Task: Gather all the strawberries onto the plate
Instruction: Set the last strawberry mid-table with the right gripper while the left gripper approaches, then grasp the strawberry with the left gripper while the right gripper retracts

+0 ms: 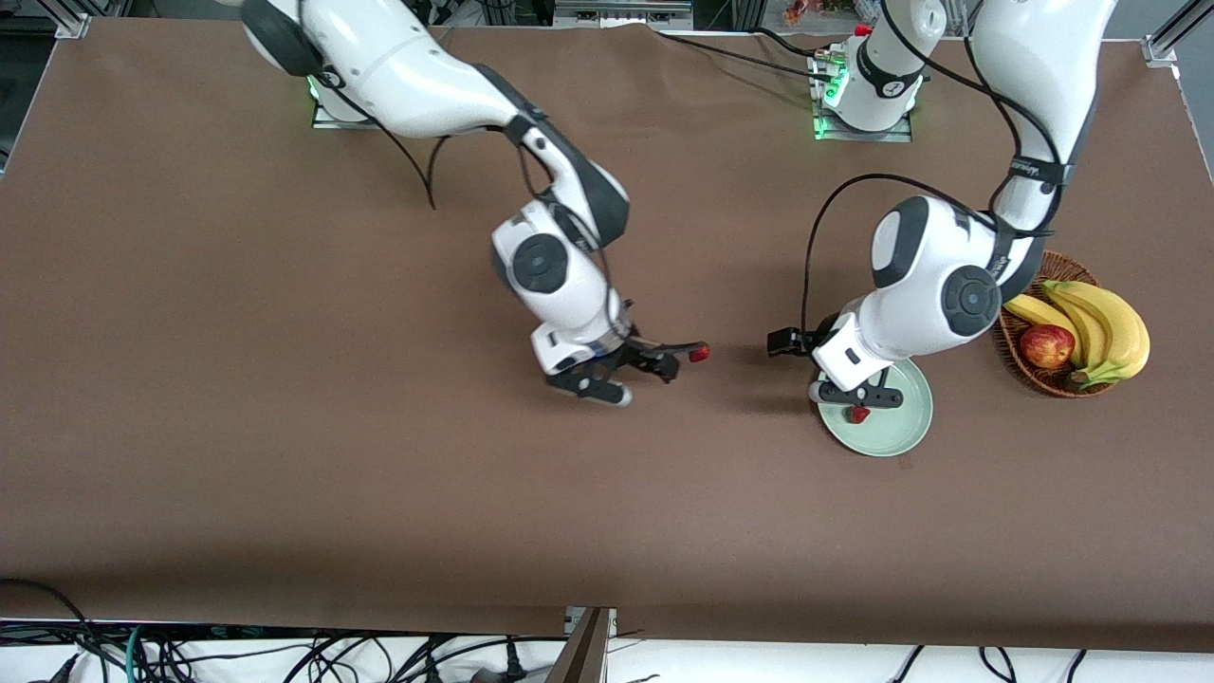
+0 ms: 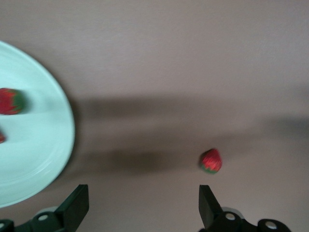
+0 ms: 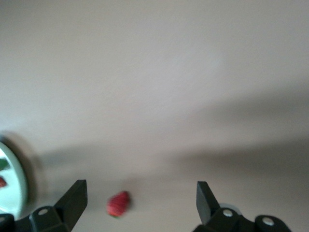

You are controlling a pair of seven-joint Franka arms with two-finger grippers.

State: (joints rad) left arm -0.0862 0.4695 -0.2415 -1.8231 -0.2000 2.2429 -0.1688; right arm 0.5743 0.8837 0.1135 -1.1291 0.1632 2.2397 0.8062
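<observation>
Smooth round plate (image 1: 901, 427) holds two tiny strawberries (image 2: 10, 101).

You have three strawberries in all: two on the plate (image 2: 34, 145), one strawberry (image 2: 10, 101) whole and a second strawberry (image 2: 1, 137) just showing at the picture's edge, and a third strawberry (image 1: 699, 354) on the bare tabletop (image 1: 285, 427). You have one plate, one wicker basket (image 1: 1020, 356), one apple (image 1: 1046, 345) in it, and one bunch of bananas (image 1: 1105, 327); you can make out at least three in the bunch.
</observation>
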